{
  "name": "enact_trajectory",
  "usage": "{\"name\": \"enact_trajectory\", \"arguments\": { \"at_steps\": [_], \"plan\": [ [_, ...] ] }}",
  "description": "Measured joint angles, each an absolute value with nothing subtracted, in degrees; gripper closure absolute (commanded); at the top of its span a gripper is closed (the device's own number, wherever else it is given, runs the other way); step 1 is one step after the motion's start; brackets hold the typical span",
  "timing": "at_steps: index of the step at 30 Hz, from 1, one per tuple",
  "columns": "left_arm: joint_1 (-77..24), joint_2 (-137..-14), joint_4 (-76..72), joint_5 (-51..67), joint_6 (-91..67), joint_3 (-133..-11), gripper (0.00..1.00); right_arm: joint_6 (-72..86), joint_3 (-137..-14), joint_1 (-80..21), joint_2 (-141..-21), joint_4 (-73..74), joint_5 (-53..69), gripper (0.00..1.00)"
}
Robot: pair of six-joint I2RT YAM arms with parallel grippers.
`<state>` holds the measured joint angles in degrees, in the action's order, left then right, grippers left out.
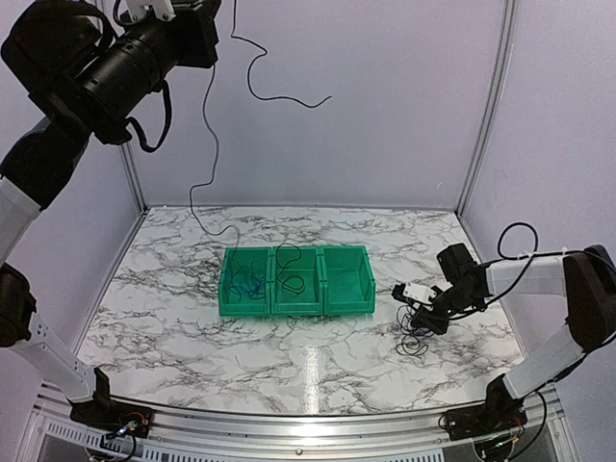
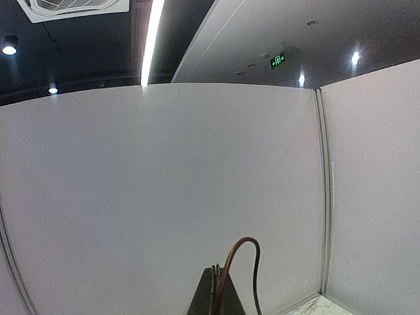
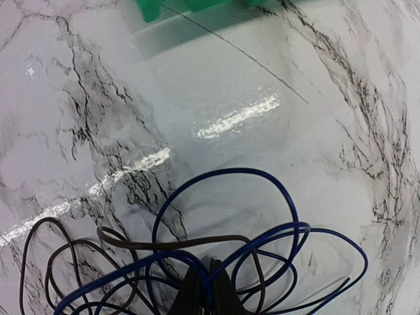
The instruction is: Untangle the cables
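My left gripper (image 1: pixel 202 21) is raised high at the top left. In its wrist view it (image 2: pixel 220 279) is shut on a thin dark cable (image 2: pixel 252 252) that arches out of the fingers. That long black cable (image 1: pixel 209 125) hangs down to the table near the bins. My right gripper (image 1: pixel 402 292) is low over the table, right of the bins. Its fingers (image 3: pixel 210 282) are shut on a blue cable (image 3: pixel 223 174). The blue loops are tangled with a dark brown-black cable (image 3: pixel 170 244). The tangle (image 1: pixel 416 337) lies on the marble.
A green three-compartment bin (image 1: pixel 296 250) stands mid-table; its edge (image 3: pixel 190 5) shows in the right wrist view. The left compartment holds a blue cable (image 1: pixel 250 286), the middle one a black loop (image 1: pixel 294 282). A thin black vein (image 3: pixel 249 56) crosses the marble. White walls enclose the table.
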<state>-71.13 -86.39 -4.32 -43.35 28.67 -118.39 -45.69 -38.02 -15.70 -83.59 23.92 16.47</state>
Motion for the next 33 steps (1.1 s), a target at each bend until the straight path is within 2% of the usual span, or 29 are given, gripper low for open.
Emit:
{"name": "enact_trajectory", "arguments": {
  "at_steps": [2,5,13,16,23,33],
  "plan": [
    [-71.1,-86.4,-5.4,-44.2,30.1,-118.4,1.00,-45.7,-38.0,-15.2,-83.6,23.8,16.6,0.87],
    [-71.1,-86.4,-6.2,-45.1,31.6,-118.4,1.00,-45.4,-38.0,-14.8,-83.6,23.6,16.6,0.69],
    [-71.1,-86.4,-6.1,-46.0,32.6,-116.0,1.00,-43.9,-40.6,-14.4,-82.8,28.9,18.7,0.34],
    [-71.1,-86.5,-6.0,-46.2,32.6,-114.8,1.00,-43.3,-42.1,-14.4,-79.6,31.0,20.9,0.25],
    [-70.4,-86.9,-6.0,-46.2,32.4,-114.2,1.00,-41.5,-43.7,-14.4,-71.1,31.8,26.5,0.23],
    [-66.2,-93.3,-5.3,-43.5,28.5,-115.6,1.00,-38.4,-43.0,-14.4,-69.5,30.7,27.7,0.22]
  ]
}}
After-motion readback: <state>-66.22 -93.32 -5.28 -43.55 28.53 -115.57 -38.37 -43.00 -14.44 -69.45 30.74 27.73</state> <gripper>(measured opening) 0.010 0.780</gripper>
